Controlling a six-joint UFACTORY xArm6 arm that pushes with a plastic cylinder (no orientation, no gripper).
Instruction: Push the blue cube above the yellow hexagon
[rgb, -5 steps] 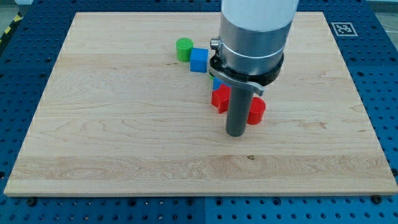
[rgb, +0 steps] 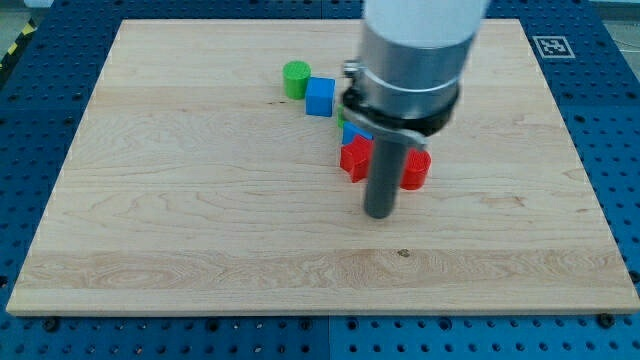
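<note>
camera view is showing my tip (rgb: 378, 214) sitting bare on the board just below the red blocks (rgb: 354, 157), touching nothing, well below-right of the blue cube (rgb: 319, 97), likely repositioning; no yellow hexagon is showing.

The large grey cylindrical arm housing (rgb: 420, 50) is cut off by the view's top edge and is blurred along its outline, and the wooden board (rgb: 200, 230) behind it, toward twelve o'clock, is hidden by it. A second small blue block (rgb: 349, 133), at five o'clock from the blue cube (rgb: 319, 97), is largely covered by the housing and the dark collar (rgb: 400, 112), so its shape cannot be made out. The red block (rgb: 354, 157) at nine o'clock of the dark rod (rgb: 381, 180) and the red block (rgb: 416, 170) at three o'clock are each partly hidden behind the rod, and the yellow hexagon cannot be seen anywhere.
</note>
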